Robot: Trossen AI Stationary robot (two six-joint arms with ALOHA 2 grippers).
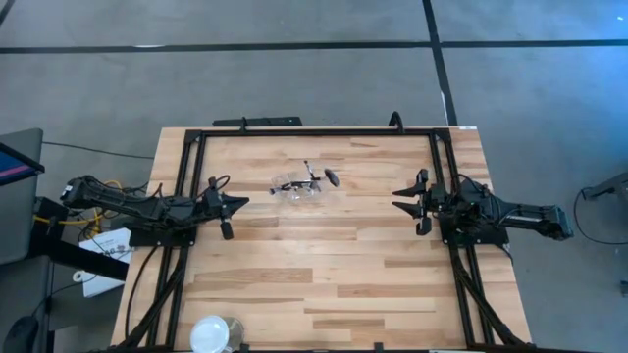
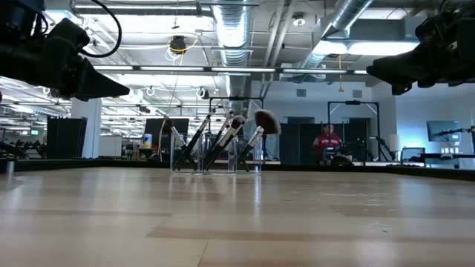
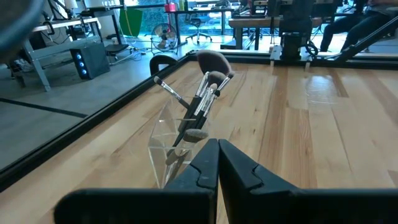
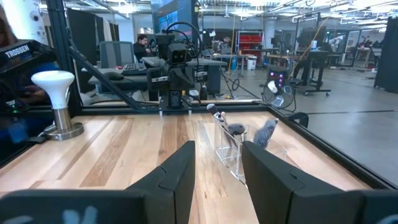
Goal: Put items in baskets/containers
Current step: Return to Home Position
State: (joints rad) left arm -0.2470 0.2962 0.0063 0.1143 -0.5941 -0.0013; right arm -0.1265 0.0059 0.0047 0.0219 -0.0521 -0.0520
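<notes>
While slim dark makeup brushes [image 1: 312, 176] stand in small clear plastic container [image 1: 294, 193] on wooden bench [image 1: 324, 265], I read left end effector [image 3: 218, 144] together, right end effector [image 4: 217, 150] apart. Brushes light, slick; I'd grip mid-handle.

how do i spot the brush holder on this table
On the wooden table, look between the left gripper and right gripper. The clear plastic container stands there with dark-handled makeup brushes leaning out of it; the round white object sits far off at a table edge.
</notes>
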